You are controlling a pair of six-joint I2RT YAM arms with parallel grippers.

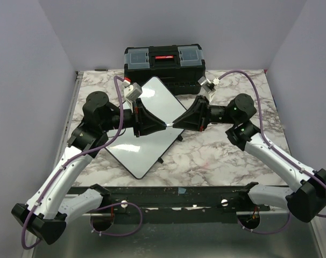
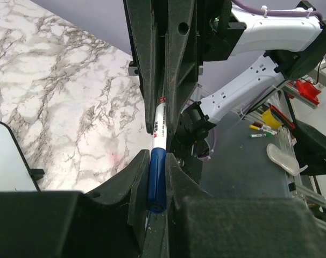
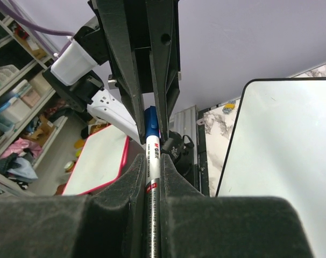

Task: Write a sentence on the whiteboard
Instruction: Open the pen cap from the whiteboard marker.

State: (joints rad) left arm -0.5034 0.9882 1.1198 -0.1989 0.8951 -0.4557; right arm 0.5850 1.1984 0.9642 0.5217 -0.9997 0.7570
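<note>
Whiteboard [image 1: 136, 153] sits mid-table with the toolbox [image 1: 163, 59] at its 12 o'clock. It looks blank from what I can see, so no sentence yet. Left gripper [image 1: 162, 125] clamps the blue cap [image 2: 157, 188], right gripper [image 1: 177, 123] clamps the marker [image 2: 158, 129] barrel (tip to tip above the board). Looks like uncapping; all the writing is left.

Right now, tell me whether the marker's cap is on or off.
On. The blue cap meets the white barrel with no tip showing. The left claw grips the cap, the right claw the barrel.
</note>
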